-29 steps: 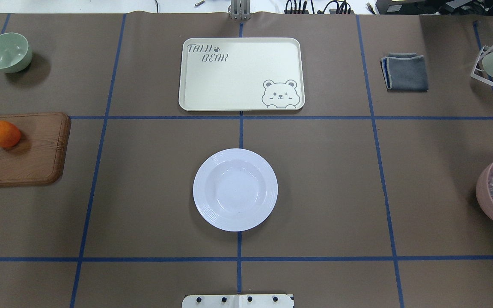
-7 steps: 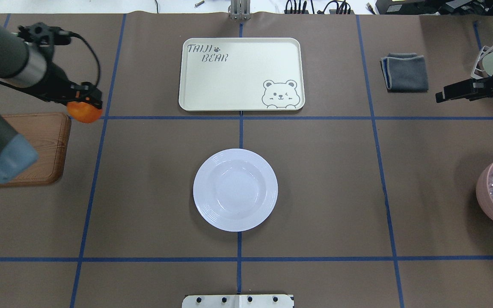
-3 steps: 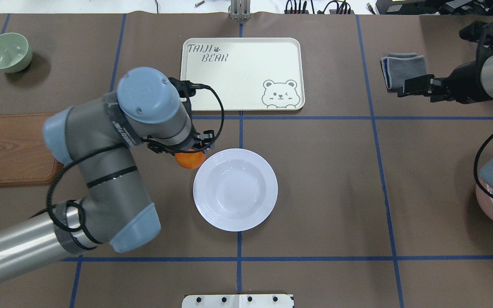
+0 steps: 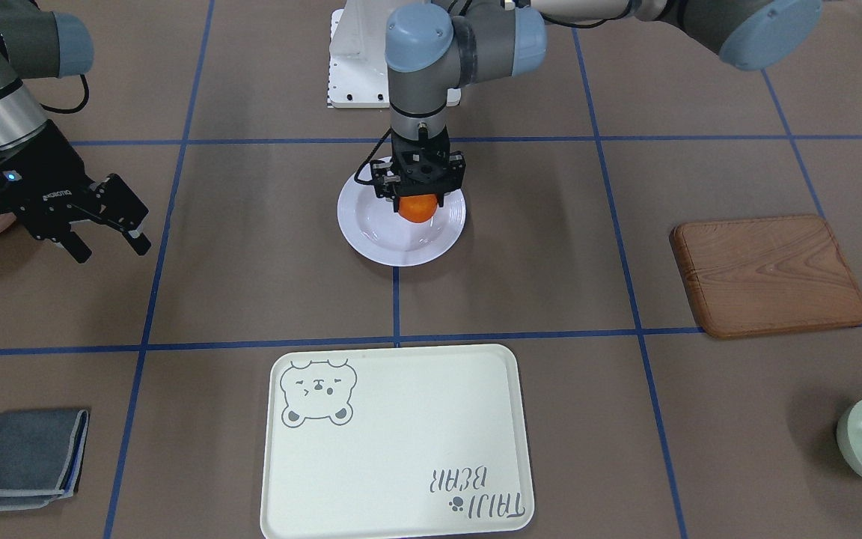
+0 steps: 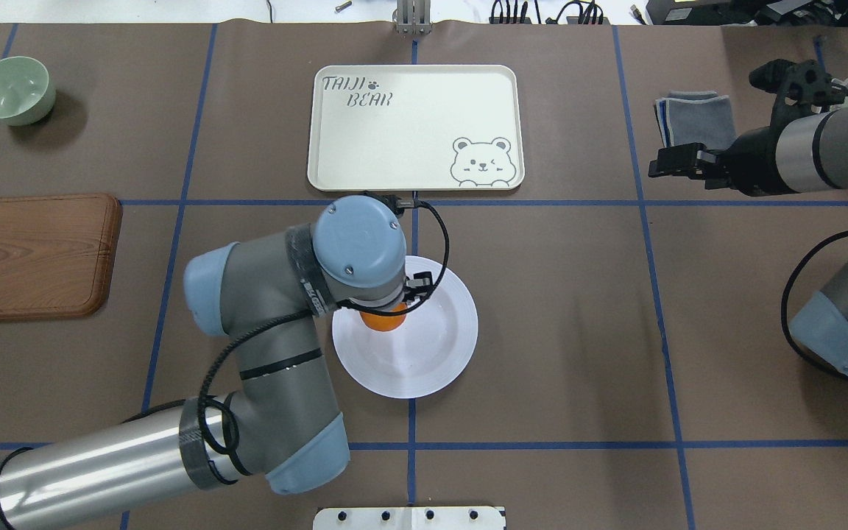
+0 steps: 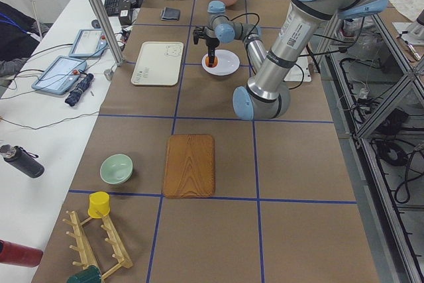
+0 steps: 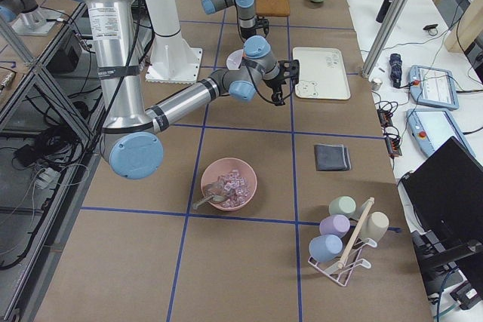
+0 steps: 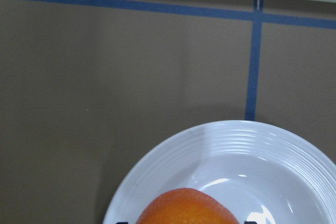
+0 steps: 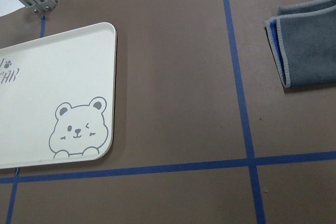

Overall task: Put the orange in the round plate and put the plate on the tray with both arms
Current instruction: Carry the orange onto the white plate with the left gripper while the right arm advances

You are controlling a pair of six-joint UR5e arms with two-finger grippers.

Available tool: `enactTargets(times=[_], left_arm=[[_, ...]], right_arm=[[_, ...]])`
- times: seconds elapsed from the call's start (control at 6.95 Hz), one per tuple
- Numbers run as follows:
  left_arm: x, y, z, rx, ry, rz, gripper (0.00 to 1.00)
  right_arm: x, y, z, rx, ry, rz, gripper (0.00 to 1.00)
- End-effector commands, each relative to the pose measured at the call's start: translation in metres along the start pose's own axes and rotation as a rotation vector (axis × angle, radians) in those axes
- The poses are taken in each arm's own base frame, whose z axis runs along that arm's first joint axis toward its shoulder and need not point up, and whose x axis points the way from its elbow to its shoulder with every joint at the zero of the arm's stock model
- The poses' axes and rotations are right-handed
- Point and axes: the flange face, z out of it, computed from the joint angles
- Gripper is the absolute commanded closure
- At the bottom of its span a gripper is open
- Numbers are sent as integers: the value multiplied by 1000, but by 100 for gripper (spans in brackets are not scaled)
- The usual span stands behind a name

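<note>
My left gripper (image 4: 418, 193) is shut on the orange (image 4: 417, 209) and holds it low over the bowl of the white round plate (image 4: 382, 243) at the table's middle. From overhead, the wrist hides most of the fruit, so only a slice of orange (image 5: 383, 322) shows above the plate (image 5: 435, 357). The left wrist view shows the orange (image 8: 186, 209) over the plate's (image 8: 294, 163) near side; I cannot tell whether they touch. The cream bear tray (image 5: 413, 129) lies beyond the plate. My right gripper (image 4: 111, 245) hovers open and empty, far to the robot's right of the plate.
A wooden board (image 5: 26, 254) lies at the left edge and a green bowl (image 5: 12, 90) at the far left corner. A folded grey cloth (image 5: 693, 118) lies under the right arm. A pink bowl (image 7: 229, 184) and a cup rack (image 7: 343, 243) stand on the right.
The left arm has carried the orange from the wooden board to above the plate. The right arm has come in from the right edge, its gripper moving leftward past the cloth.
</note>
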Motion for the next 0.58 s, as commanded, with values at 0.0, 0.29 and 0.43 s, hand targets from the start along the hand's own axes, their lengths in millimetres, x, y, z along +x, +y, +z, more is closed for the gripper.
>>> enactTargets(times=[0.0,0.29,0.43], left_arm=[[17,19,32,21,17,17,76],[19,18,26,27,28,20,2],[20,13,1,39,72,26,2]], right_arm=[[-7,5,2,0,-8,-3,0],[-11,7,2,-1,-21,-10,0],[-15,8,2,-4,-30,7,0]])
